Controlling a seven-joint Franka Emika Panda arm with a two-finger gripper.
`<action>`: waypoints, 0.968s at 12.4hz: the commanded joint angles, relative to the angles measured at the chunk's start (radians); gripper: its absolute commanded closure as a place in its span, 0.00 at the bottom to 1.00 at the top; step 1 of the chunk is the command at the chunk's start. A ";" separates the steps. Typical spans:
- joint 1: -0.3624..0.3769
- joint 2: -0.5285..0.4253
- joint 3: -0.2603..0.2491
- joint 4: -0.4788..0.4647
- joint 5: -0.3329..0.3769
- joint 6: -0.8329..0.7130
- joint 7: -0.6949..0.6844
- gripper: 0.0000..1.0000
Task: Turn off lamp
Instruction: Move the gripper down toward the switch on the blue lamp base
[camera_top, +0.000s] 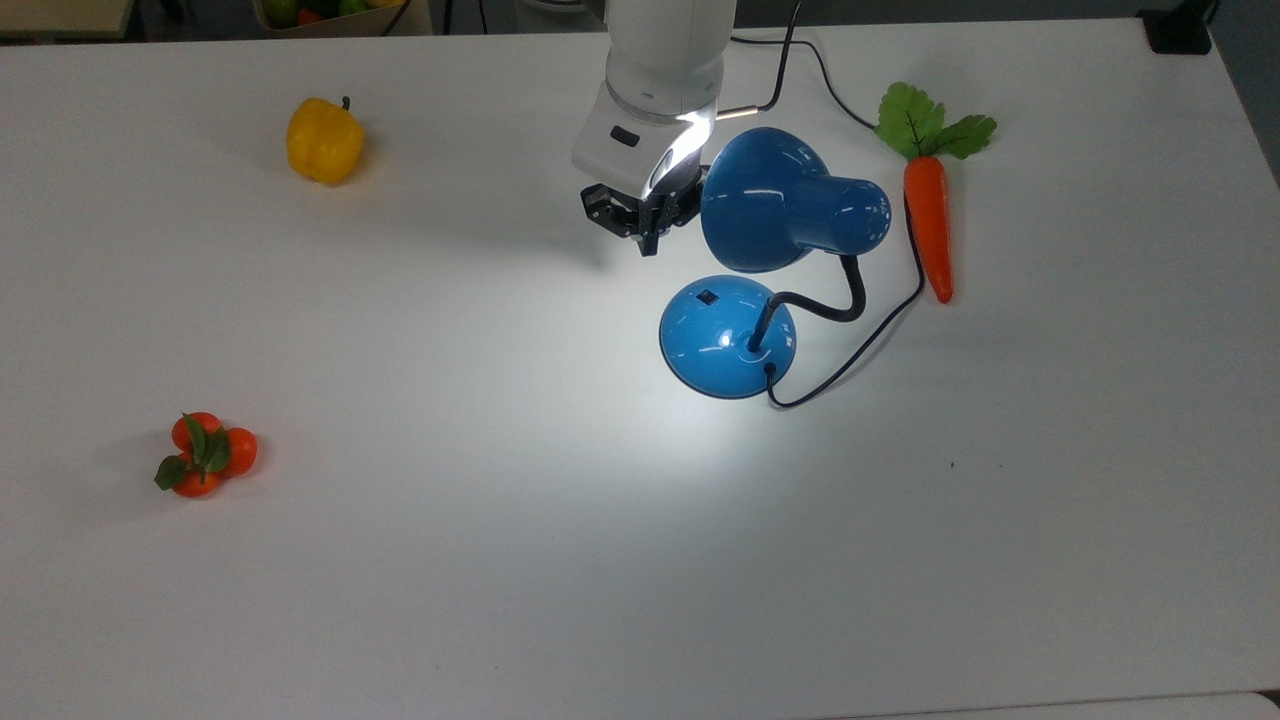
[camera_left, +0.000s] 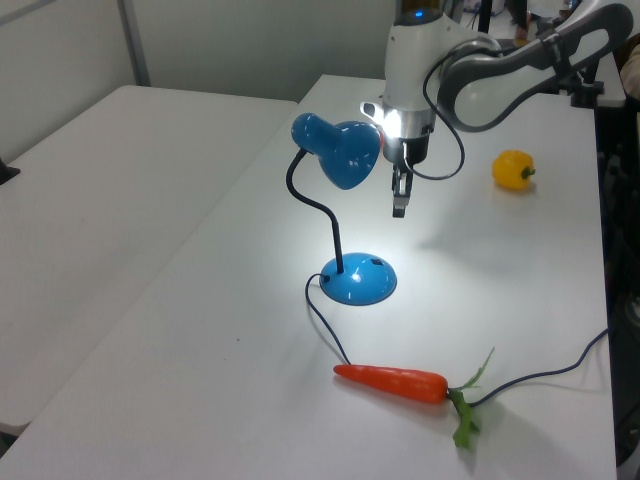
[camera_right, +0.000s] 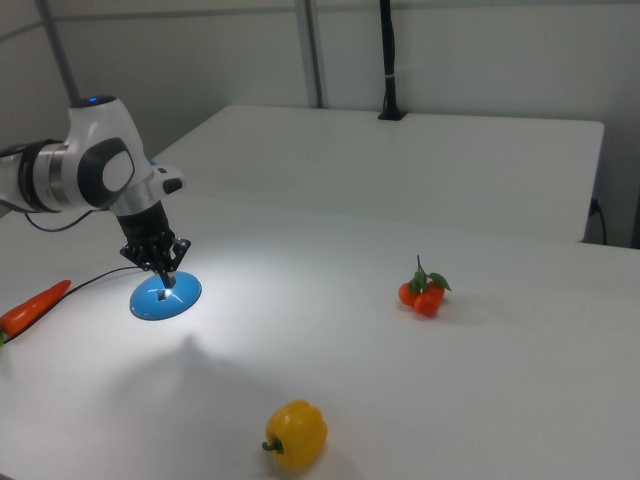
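The glossy blue lamp (camera_top: 727, 335) (camera_left: 358, 279) (camera_right: 165, 293) stands right of centre in the top view and is lit, throwing a bright patch on the table. A small black switch (camera_top: 707, 296) sits on its domed base. A black bendy neck carries its bell-shaped shade (camera_top: 780, 200) (camera_left: 340, 148). My gripper (camera_top: 647, 246) (camera_left: 399, 207) (camera_right: 169, 277) hangs shut, pointing down, just left of the shade in the top view. It is above the table, apart from the base and short of the switch.
A toy carrot (camera_top: 929, 219) (camera_left: 395, 382) lies beside the lamp's black cord (camera_top: 870, 345). A yellow pepper (camera_top: 323, 139) (camera_right: 296, 434) and a cluster of small oranges (camera_top: 203, 454) (camera_right: 424, 290) sit on the white table (camera_top: 450, 560).
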 joint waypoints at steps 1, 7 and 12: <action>0.028 -0.006 -0.008 -0.082 -0.013 0.110 -0.020 1.00; 0.022 -0.009 0.003 -0.202 -0.008 0.319 -0.047 1.00; 0.010 -0.011 0.034 -0.225 0.003 0.423 -0.046 1.00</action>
